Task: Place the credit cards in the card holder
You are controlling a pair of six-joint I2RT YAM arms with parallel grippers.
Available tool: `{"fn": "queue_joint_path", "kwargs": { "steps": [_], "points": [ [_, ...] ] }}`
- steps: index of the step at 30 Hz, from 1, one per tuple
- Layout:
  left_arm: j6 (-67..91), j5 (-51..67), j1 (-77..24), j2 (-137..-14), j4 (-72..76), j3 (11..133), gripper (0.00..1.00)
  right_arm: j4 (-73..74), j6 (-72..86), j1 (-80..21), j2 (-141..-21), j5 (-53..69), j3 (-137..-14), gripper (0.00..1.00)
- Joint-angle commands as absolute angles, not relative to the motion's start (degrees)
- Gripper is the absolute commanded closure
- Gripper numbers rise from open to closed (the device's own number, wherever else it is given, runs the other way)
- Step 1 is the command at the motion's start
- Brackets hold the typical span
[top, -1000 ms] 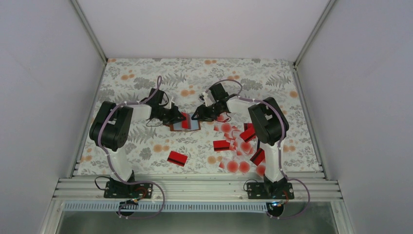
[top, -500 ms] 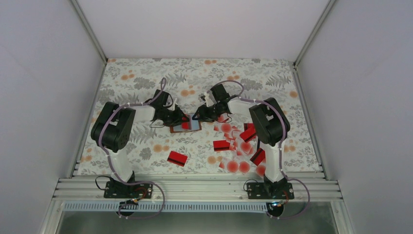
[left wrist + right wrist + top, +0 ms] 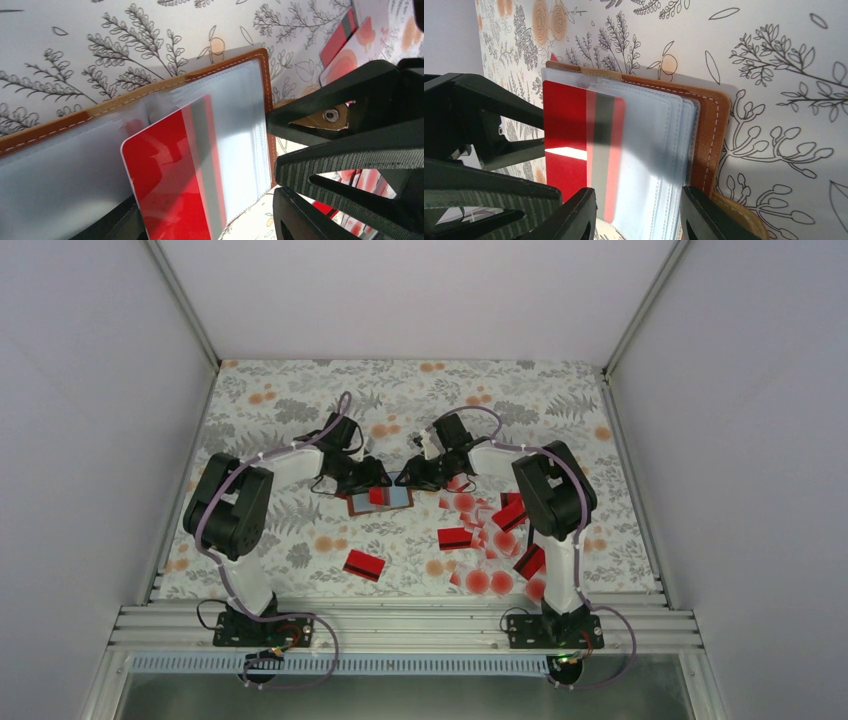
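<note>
Card holder: the card holder [image 3: 398,498] lay open and flat on the tabletop [image 3: 300,400], mid-field, its pale sleeves up, between the two hands.
Card in hand's reach: one red card [image 3: 170,170] sat partly under a clear sleeve. Its bare red side faced the left hand, and its covered side faced the right hand.
Long axis: the black stripe ran lengthwise back toward the left hand's fingers, so card and left hand were nearly in line.
Left hand: the left hand [image 3: 370,477] was released, with its fingers spread to either side of the card and a gap showing on one side.
Right hand: the right hand [image 3: 408,479] was part spread and grasped nothing, its tips resting on the holder's leather edge, apparently to pin it.
Loose cards: the heap [image 3: 490,540] lay near the right arm, and a lone red card [image 3: 364,564] lay nearer the left.
Judgement: any further seating push would run across the stripe, from the nearer left hand.
</note>
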State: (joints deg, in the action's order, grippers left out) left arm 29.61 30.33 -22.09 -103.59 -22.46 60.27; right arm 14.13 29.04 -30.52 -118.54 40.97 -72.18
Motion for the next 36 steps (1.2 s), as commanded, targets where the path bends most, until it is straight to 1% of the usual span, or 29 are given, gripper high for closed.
{"fn": "queue_joint_path", "kwargs": {
  "steps": [1,4,9,11,17,20,30,36],
  "points": [
    [27.46,25.98,-22.88,-102.1,-28.95,62.99,0.41,18.64,29.62,-31.14,-119.75,37.88,-69.7,0.57],
    [26.98,24.41,-23.15,-102.22,-30.79,63.86,0.38,18.55,29.68,-31.18,-119.68,37.97,-69.74,0.57],
    [26.8,24.14,-23.53,-102.9,-31.27,64.02,0.39,18.54,29.77,-31.14,-119.34,37.99,-69.68,0.57],
    [26.76,24.78,-23.79,-103.21,-30.85,63.91,0.41,18.54,29.82,-31.26,-119.26,37.97,-69.7,0.6],
    [26.78,25.26,-24.72,-105.37,-31.28,65.26,0.47,18.65,29.88,-31.67,-119.17,37.86,-69.64,0.61],
    [26.75,24.72,-24.97,-106.15,-32.21,65.89,0.49,18.72,29.94,-31.82,-119.18,37.79,-69.59,0.64],
    [27.99,23.95,-25.62,-107.0,-33.78,66.55,0.56,18.54,30.67,-32.23,-118.47,37.36,-68.73,0.65],
    [28.47,24.69,-26.35,-108.19,-33.98,67.52,0.58,18.45,30.84,-32.4,-118.43,37.35,-68.4,0.65]
  ]
}}
